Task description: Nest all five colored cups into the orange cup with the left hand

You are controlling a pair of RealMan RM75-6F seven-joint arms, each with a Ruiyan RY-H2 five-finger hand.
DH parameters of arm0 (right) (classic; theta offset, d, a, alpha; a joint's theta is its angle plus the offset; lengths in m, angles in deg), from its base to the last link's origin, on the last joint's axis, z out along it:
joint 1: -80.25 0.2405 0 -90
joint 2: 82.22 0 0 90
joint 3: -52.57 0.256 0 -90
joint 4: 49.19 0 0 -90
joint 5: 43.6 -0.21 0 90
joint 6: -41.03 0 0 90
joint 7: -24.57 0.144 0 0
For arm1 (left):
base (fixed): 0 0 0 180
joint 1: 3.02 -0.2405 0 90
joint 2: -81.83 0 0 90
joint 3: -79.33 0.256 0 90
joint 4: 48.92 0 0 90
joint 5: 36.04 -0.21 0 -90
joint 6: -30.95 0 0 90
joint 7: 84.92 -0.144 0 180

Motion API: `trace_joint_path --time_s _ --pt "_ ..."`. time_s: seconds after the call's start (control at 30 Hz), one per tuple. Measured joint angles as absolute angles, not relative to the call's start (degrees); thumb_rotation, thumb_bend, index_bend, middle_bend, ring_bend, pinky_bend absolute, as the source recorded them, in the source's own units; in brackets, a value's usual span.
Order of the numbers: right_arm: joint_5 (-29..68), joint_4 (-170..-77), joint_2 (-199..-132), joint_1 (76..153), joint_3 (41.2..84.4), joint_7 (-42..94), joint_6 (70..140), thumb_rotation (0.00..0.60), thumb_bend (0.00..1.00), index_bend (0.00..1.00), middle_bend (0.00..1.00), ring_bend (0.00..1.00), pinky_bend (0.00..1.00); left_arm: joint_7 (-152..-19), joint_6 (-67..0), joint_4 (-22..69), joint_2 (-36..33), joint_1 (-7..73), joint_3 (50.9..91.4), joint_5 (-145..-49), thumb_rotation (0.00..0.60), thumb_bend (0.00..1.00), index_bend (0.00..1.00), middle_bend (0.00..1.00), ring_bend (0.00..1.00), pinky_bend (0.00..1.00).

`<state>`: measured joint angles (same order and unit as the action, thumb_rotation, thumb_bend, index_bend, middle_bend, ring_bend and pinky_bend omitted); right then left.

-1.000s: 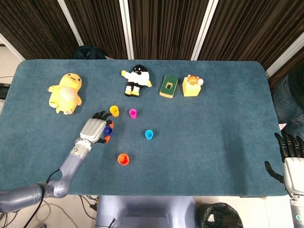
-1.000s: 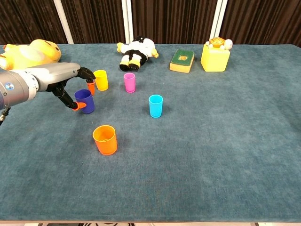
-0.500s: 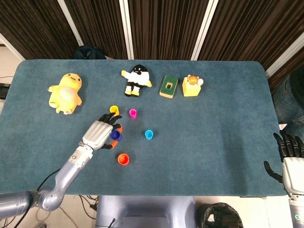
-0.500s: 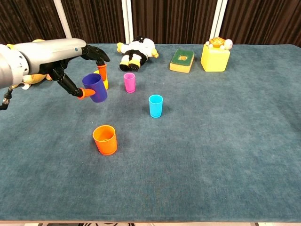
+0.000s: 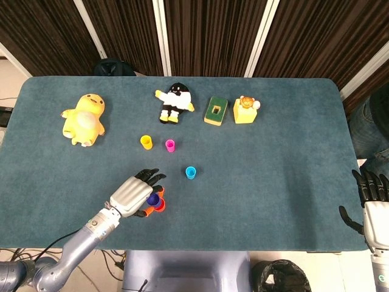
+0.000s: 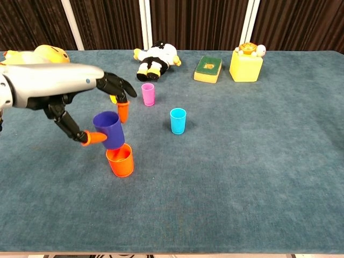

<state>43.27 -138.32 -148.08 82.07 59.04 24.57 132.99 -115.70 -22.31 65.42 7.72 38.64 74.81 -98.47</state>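
My left hand [image 5: 135, 193] [image 6: 80, 102] holds the dark blue cup [image 6: 109, 129] [image 5: 152, 199] just above the orange cup [image 6: 120, 160] [image 5: 160, 204], which stands upright near the table's front left. The blue cup's base hangs over the orange cup's rim, slightly tilted. Behind them stand the yellow cup [image 5: 146, 142], the pink cup [image 5: 170, 145] [image 6: 148, 94] and the light blue cup [image 5: 191, 173] [image 6: 178, 120], all upright. In the chest view my hand hides most of the yellow cup. My right hand [image 5: 372, 198] hangs off the table's right edge, fingers spread and empty.
Along the back of the blue table [image 5: 273, 152] lie a yellow duck plush [image 5: 84, 118], a black-and-white penguin plush [image 5: 175, 102], a green sponge block [image 5: 215, 111] and a yellow toy block [image 5: 245, 110].
My left hand lifted the dark blue cup from beside the yellow cup and carried it toward the table's front, over the orange cup. The right hand stayed still.
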Motion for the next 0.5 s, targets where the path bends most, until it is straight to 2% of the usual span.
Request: trace_joint_path --time_s 0.5 --pt "43.1 -138.3 -148.1 82.1 59.1 24.6 132.9 0.600 0.37 0.07 0.05 0.07 0.04 -116.9 -22.2 62.1 4.4 40.0 75.8 -96.5 0.600 0.34 0.39 0.12 0.00 0.12"
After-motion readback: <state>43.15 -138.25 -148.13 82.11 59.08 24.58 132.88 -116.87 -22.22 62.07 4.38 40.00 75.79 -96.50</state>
